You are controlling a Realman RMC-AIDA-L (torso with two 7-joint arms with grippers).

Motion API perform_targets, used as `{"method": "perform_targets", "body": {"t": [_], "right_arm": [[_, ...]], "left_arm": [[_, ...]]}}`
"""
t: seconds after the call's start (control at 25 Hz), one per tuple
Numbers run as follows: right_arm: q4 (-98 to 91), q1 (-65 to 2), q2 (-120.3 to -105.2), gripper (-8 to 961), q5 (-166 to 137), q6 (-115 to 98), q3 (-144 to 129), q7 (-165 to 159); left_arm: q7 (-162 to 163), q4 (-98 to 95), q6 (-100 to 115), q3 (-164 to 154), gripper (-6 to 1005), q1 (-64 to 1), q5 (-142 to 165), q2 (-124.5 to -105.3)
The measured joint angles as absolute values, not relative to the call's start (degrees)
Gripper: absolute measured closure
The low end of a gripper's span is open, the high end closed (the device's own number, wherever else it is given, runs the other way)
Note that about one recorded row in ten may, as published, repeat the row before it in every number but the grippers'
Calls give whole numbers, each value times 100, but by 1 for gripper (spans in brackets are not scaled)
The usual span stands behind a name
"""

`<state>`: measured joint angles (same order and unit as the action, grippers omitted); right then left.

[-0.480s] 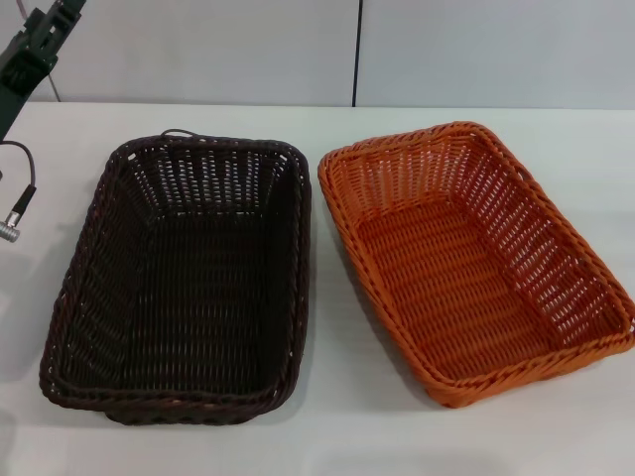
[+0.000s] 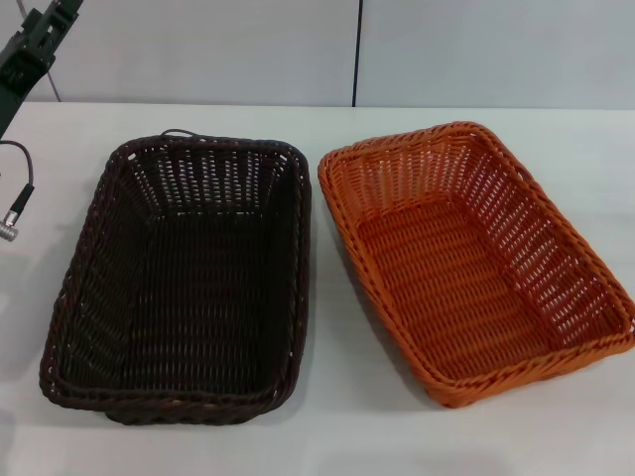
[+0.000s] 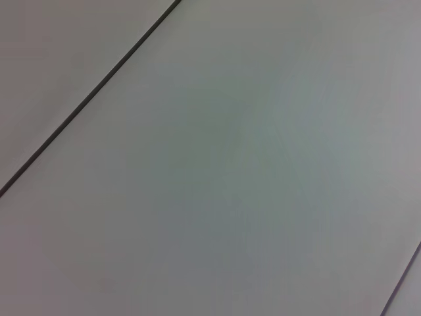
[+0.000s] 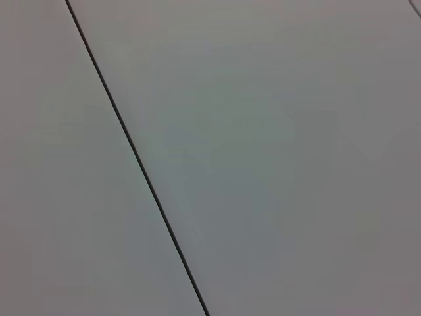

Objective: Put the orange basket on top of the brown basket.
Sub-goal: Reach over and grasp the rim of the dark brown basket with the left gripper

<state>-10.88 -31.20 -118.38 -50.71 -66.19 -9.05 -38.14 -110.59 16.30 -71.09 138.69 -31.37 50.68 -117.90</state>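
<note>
Weave: orange wicker and dark brown wicker, side by side, and we have not touched either one yet.
Step in hand: the very start, as we judge it; the orange basket (image 2: 476,260) sits on the table (image 2: 327,436), nothing lifted, nothing stacked.
Our pincers: only the left gripper shows, in the head view, and we cannot tell whether either is released or clenched; both wrist cameras face only pale panels with a dark seam.
Left arm: just a dark piece of it (image 2: 35,45) at the upper left corner of the head view, well apart from both baskets.
Cable: a black lead with a metal plug (image 2: 12,223) hangs near the brown basket's outer side, not touching it.
Orange basket, place: to our right, far from wherever the pincers are, its near long rim just beside the brown basket (image 2: 179,283), a narrow gap between them.
Orange basket, look: rectangular tray, sloped open-weave walls, braided rim, empty, turned at a slight angle to its neighbour.
Brown basket: same shape, empty, upright, to our left.
Next move: we would bring a pincer down over a rim of the orange basket, clamp the braid, lift clear of the brown rim, carry across and square up the angle before lowering.
Risk: we reckon a one-sided grip on the rim could tip the tray.
</note>
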Motion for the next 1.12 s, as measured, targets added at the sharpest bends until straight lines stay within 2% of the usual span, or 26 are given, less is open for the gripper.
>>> {"method": "perform_targets", "body": {"t": [0.56,0.84,0.88,0.92,0.96,1.0,1.12], "right_arm": [[-1133,-3169,-11820,157,-5071,-6348,-905,-3814],[-1134,-3173,-11805,157,-5071,-6266,-905,-3814],[-1136,-3173,-11804,157,-5071,-6236,-905,-3814],[-1138,-3172,-11804,157,-5071,-6222,-905,-3814],[-1140,-3171,-11803,157,-5071,-6209,-905,-3814],[-1143,-3169,-11801,157,-5071,-6203,-905,-3814],[-1143,-3168,-11795,157,-5071,-6201,-905,-3814]], "left_arm": [[-10395,2052,-6247,13513,169,-3195,5142,-11767],[-9661,2776,-5439,12640,178,-3123,5184,-11559],[-9059,3075,-5283,12281,179,-3120,5448,-11281],[-8734,3226,-5273,12184,180,-3129,5715,-11133],[-8734,3226,-5273,12184,181,-3129,5715,-11133],[-8284,3430,-5290,12149,182,-3134,6081,-11012],[-7571,3876,-5296,12145,186,-3120,6837,-10908]]}}
